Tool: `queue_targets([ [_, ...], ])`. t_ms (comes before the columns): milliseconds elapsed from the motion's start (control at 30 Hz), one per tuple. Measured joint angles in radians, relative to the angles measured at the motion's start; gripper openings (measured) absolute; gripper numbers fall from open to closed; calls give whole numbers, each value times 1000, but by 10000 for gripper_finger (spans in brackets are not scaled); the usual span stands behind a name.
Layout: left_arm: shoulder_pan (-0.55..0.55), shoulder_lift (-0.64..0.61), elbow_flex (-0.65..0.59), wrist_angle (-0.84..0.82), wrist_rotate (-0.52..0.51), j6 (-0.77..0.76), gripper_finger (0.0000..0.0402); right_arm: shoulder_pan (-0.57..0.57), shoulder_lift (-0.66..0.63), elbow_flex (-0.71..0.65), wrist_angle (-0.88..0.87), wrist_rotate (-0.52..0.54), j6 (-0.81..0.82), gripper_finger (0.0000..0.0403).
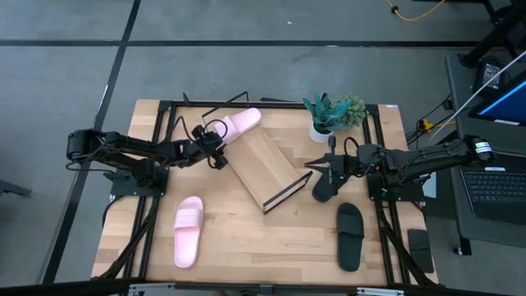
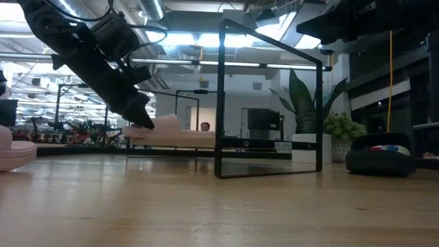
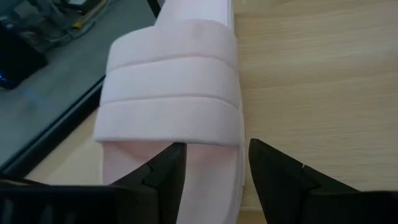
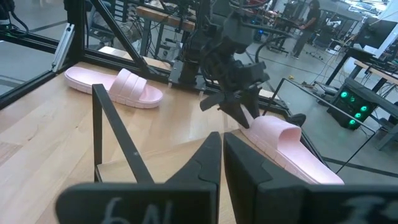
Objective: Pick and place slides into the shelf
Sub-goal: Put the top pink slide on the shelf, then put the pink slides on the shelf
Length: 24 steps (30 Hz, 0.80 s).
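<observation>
- Currently: left gripper (image 1: 215,148) at the upper end of the shelf (image 1: 259,160), fingers (image 3: 163,171) spread either side of the edge of a pink slide (image 1: 238,125); jaws not closed on it, so reads as just released or about to pinch.
- Pink slide lying on the shelf's top corner, partly overhanging.
- Right gripper (image 1: 322,177) beside the shelf's lower end, fingers pressed together, holding nothing; probably parked clear.
- Second pink slide (image 1: 188,231) on the table (image 1: 271,238), near front left.
- One black slide (image 1: 349,236) front right, another (image 1: 324,187) under the right gripper; both off the shelf.
</observation>
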Motion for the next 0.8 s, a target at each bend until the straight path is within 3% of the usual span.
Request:
queue_targets([
  [267, -40, 0, 0, 0, -105, 1, 166, 0, 0, 0, 0, 0, 0, 21],
  [800, -116, 0, 1, 1, -198, 1, 166, 0, 0, 0, 0, 1, 0, 21],
])
